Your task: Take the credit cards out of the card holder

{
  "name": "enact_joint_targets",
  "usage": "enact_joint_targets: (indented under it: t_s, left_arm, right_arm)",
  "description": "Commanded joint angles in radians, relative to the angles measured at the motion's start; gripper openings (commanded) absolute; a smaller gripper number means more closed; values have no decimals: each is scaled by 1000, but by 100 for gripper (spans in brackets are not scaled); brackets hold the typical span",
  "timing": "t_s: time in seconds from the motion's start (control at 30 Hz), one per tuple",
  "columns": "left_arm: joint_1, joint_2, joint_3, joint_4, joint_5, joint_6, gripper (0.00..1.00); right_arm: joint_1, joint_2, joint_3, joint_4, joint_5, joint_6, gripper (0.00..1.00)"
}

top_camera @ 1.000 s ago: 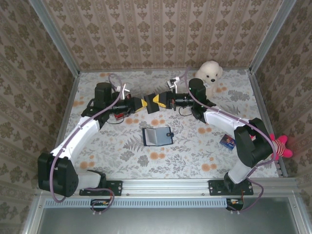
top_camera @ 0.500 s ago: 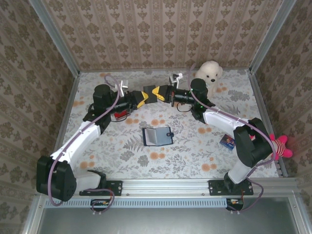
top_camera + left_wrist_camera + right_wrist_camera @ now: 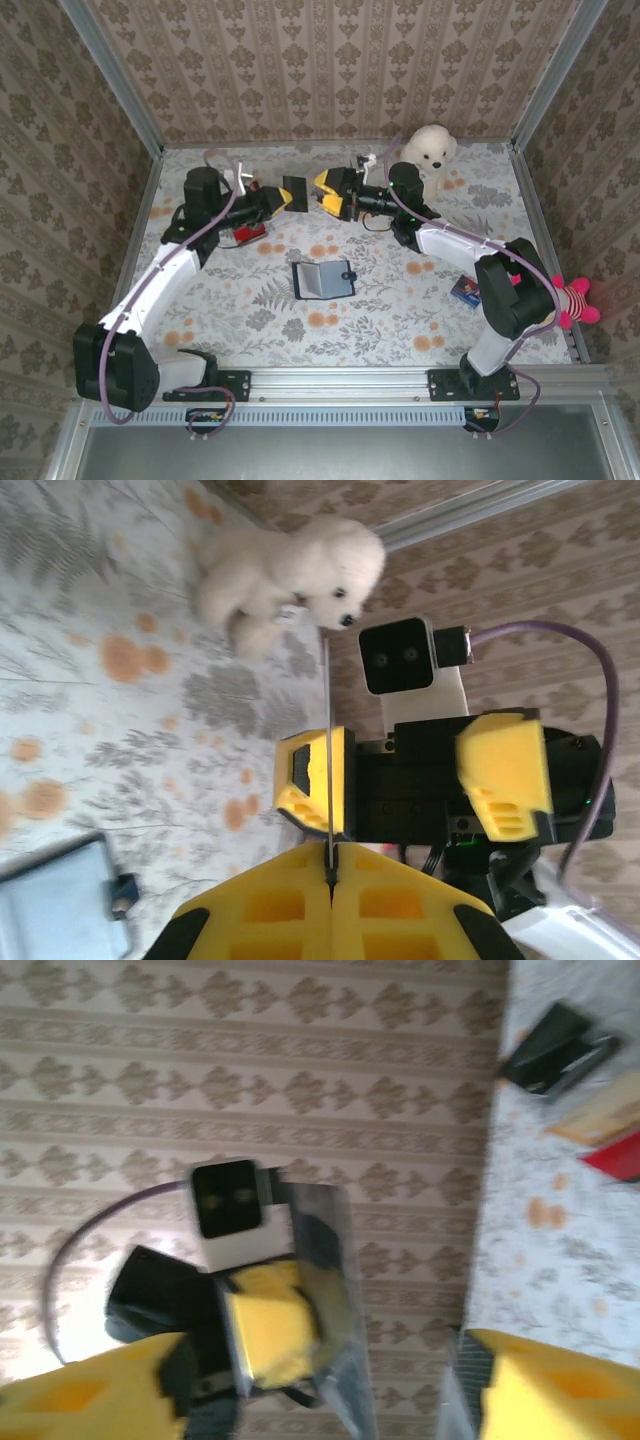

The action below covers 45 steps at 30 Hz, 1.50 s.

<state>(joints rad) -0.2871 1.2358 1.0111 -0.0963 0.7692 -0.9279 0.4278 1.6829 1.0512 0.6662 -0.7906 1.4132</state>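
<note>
From above, the left pincer (image 3: 283, 199) hangs over the far half of the bench (image 3: 400, 330), pressed together on the black card (image 3: 296, 190), which sticks out toward the right arm. The right pincer (image 3: 322, 194) faces it from just beside the card's free edge, jaws spread and touching nothing. The card holder (image 3: 321, 280) lies open on the bench nearer the arm bases, well apart from both pincers, grey pockets up. The red card (image 3: 250, 232) lies on the bench under the left arm. A white plush dog (image 3: 430, 147) sits at the far right, a small blue packet (image 3: 466, 290) by the right arm, and a pink striped toy (image 3: 575, 300) at the right edge.

In the left wrist view, the left pincer (image 3: 329, 875) has its yellow fingers shut on the black card (image 3: 327, 730), seen edge-on as a thin line. Beyond it the right pincer (image 3: 410, 785) stands wide, one finger beside the card's edge. The white plush dog (image 3: 290, 575) is behind, and a corner of the card holder (image 3: 55, 905) shows at lower left.

The right wrist view is blurred. The right pincer (image 3: 325, 1360) is spread, and the left pincer (image 3: 275, 1330) faces it, pinching the black card (image 3: 335, 1260). On the bench at upper right lie the red card (image 3: 615, 1155) and, just beside it, the yellow-orange card (image 3: 605, 1110).
</note>
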Motion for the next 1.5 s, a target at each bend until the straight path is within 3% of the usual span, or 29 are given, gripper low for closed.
enact_joint_targets:
  t_s: [0.0,0.1,0.23,0.43,0.6,0.93,1.1,1.47]
  left_arm:
    - [46,15,169,-418,-67,430,0]
    - [72,77,288,-611,-109,653,0]
    - [91,183,408,-760,-287,959,0]
    - [100,265,459,-733,-473,1292,0]
    - [126,323,502,-746,-557,1511,0]
    - [221,465,581,-770,-545,1836,0]
    - [268,569,702,-863,-423,1888,0]
    - [268,711,793,-906,-466,2008,0]
  right_arm:
    - [-34,-60,-12,-330,37,-260,84]
    - [-45,-73,19,-582,82,-470,92]
    - [-49,-86,27,-796,177,-681,100]
    - [-52,-125,-8,-874,239,-759,100]
    - [-53,-138,-10,-901,254,-772,100]
    - [-52,-165,23,-946,213,-774,100]
    - [-52,-184,33,-958,208,-750,100]
    - [-52,-206,48,-936,193,-703,100]
